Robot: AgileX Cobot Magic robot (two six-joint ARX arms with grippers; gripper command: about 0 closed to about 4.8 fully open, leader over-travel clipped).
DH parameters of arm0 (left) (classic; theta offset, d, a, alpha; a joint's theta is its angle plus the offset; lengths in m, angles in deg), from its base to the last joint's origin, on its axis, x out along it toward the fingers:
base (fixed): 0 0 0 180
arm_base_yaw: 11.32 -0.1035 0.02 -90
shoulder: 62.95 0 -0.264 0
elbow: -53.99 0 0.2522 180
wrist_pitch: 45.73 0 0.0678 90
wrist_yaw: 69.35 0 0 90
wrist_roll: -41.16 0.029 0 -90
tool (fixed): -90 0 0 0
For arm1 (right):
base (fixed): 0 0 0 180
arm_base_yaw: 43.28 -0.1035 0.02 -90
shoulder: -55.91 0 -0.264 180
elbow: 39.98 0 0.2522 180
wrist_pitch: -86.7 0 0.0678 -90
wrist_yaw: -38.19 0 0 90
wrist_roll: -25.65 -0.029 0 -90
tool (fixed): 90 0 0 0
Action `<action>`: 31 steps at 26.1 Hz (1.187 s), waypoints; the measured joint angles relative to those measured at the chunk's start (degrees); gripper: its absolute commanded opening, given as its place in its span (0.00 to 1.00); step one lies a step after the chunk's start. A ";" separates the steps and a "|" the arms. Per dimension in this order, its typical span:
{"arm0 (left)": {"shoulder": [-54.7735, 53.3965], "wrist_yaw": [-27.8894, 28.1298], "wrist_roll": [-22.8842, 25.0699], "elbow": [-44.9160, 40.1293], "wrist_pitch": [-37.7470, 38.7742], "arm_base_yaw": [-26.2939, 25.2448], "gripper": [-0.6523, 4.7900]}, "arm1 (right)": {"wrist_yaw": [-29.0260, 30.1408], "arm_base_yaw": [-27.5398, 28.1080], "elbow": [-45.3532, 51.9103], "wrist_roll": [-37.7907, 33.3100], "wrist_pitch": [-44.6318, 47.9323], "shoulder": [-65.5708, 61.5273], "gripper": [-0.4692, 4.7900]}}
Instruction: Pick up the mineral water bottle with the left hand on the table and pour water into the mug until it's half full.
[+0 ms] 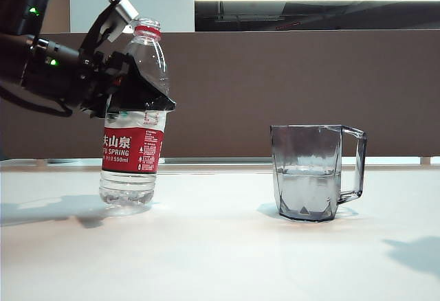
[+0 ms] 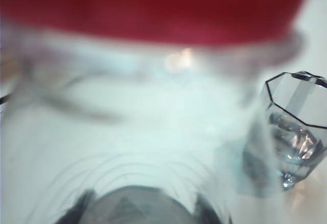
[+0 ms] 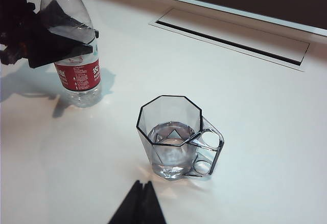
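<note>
Broad glossy white counter [image 1: 220, 260] across the whole scene, with a long recessed slot [image 3: 230, 37] set into it near the far edge and a brown partition wall [image 1: 289, 88] behind.

Held upright toward the left of the exterior view: mineral water bottle [image 1: 132, 150], clear plastic, red-and-white label around the middle, red neck ring at the top, no cap visible. Base just above the counter, a little water visible at the bottom of it. Noticeably taller than the mug.

Reaching in from the left of the exterior view: black left arm [image 1: 41, 67] with small green lights. Left end effector [image 1: 137, 88] clamped on the bottle's upper body, just above the label, black fingers on either side of the clear plastic and a silvery plate up near the neck. Left wrist view almost filled by the blurred bottle, red label across the frame, mug off to one side.

Well apart from the bottle, to the right in the exterior view: mug [image 1: 307, 172], transparent grey-tinted, faceted, with an octagonal rim, upright on the counter, angular handle turned away from the bottle. Water [image 1: 306, 191] inside, clear, up to roughly half the mug's height.

Right end effector [image 3: 139, 206] hanging above the counter well away from the mug, touching nothing, black fingertips pressed together into a single point.
</note>
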 measured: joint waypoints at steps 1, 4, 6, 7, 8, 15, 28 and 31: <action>0.00 0.00 -0.02 -0.74 -1.22 0.02 0.51 | -0.02 0.00 0.00 0.00 0.00 0.00 0.09; 0.00 0.00 -0.04 -1.70 -2.29 0.02 0.51 | 0.00 0.00 0.00 0.00 -0.15 0.00 0.09; 0.00 -0.04 -0.04 -2.16 -2.67 0.00 0.51 | -0.02 0.00 0.00 0.00 -1.03 0.00 0.09; 0.00 -0.11 -0.04 -2.16 -2.56 0.00 0.51 | -0.02 0.00 0.00 0.00 -1.31 0.00 0.09; 0.00 -0.20 -0.04 -2.16 -2.67 0.02 0.51 | -0.02 0.00 0.00 0.00 -1.70 0.00 0.09; 0.00 -0.13 0.02 -2.16 -2.84 0.02 0.51 | 0.00 0.00 0.00 0.00 -1.73 0.00 0.09; 0.00 -0.13 0.11 -2.16 -2.84 0.02 0.51 | -0.02 0.00 0.00 0.00 -1.73 0.00 0.09; 0.00 -0.11 1.01 -2.16 -2.95 0.02 0.51 | -0.02 0.00 0.00 0.00 -1.73 0.00 0.09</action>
